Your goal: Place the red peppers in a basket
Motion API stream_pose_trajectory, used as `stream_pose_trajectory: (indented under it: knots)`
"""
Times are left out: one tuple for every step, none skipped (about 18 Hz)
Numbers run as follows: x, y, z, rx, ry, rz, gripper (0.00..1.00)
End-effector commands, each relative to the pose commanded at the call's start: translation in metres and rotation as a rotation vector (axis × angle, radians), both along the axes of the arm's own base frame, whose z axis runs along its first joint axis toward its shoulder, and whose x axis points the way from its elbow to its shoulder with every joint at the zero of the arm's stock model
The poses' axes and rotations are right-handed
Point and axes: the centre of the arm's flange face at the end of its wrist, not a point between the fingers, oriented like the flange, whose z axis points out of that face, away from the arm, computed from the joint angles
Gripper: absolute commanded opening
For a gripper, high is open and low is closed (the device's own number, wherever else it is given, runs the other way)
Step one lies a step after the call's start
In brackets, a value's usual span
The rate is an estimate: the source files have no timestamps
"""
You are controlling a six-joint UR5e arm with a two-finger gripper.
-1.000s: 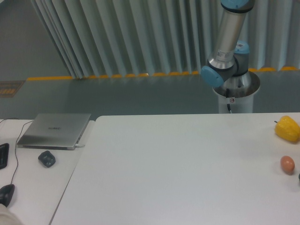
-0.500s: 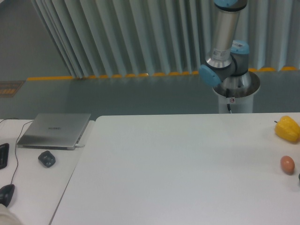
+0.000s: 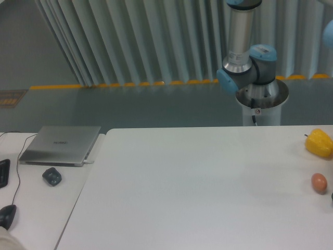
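Observation:
The red peppers and the basket are out of view. Only the robot arm's base and lower links (image 3: 244, 62) show, behind the table's far edge at the upper right. The arm's upper link runs out of the top of the frame, and a blue joint cap (image 3: 329, 34) shows at the right edge. The gripper itself is not in the frame.
On the white table (image 3: 197, 182) a yellow bell pepper (image 3: 319, 143) lies at the far right, with a small orange-brown egg-shaped item (image 3: 319, 182) in front of it. A dark object is cut off at the right edge. A laptop (image 3: 61, 145), mouse and cables lie on the left desk.
The arm's upright link has swung to the left over the base, and a blue joint has come into view at the right edge. The things on the table have not moved.

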Motion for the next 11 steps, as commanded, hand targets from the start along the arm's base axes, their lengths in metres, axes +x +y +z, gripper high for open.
stream_pose_trajectory:
  knots:
    - [0.003,0.01,-0.004,0.006,-0.007,0.007,1.0]
    - [0.007,0.02,-0.006,0.009,-0.011,0.01,1.0]
    - [0.01,0.027,-0.009,0.009,-0.013,0.012,1.0]
    - [0.011,0.028,-0.011,0.009,-0.019,0.01,1.0]
    - [0.011,0.03,-0.012,0.018,-0.027,0.008,1.0]
    - [0.01,0.029,-0.012,0.032,-0.035,0.012,1.0]
    - [0.01,0.03,-0.013,0.043,-0.045,0.012,1.0]
    - [0.01,0.03,-0.014,0.046,-0.049,0.014,1.0]
    - [0.01,0.03,-0.014,0.044,-0.048,0.014,1.0]
    - [0.009,0.03,-0.015,0.045,-0.05,0.014,1.0]
    - [0.01,0.03,-0.016,0.044,-0.052,0.014,1.0]
